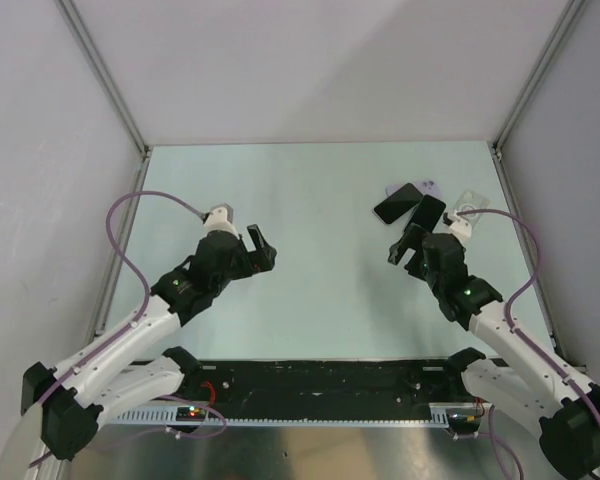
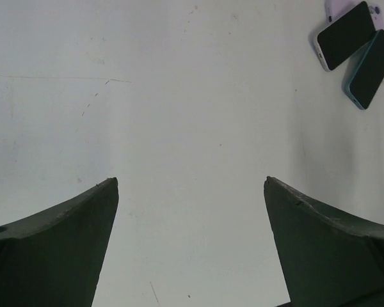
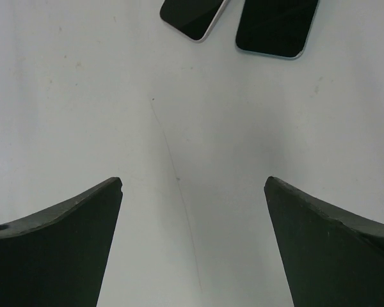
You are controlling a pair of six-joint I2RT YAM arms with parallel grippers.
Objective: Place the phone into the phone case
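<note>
Two black-screened phones lie side by side at the far right of the table: the left one has a pale edge, the right one a teal edge. A lilac case shows behind them and a clear case lies to their right. In the right wrist view the two phones sit at the top edge, just beyond my open, empty right gripper. My left gripper is open and empty over bare table; the phones show at its far right.
The pale green table is boxed in by white walls with metal corner posts. A black rail runs along the near edge between the arm bases. Purple cables loop from each wrist.
</note>
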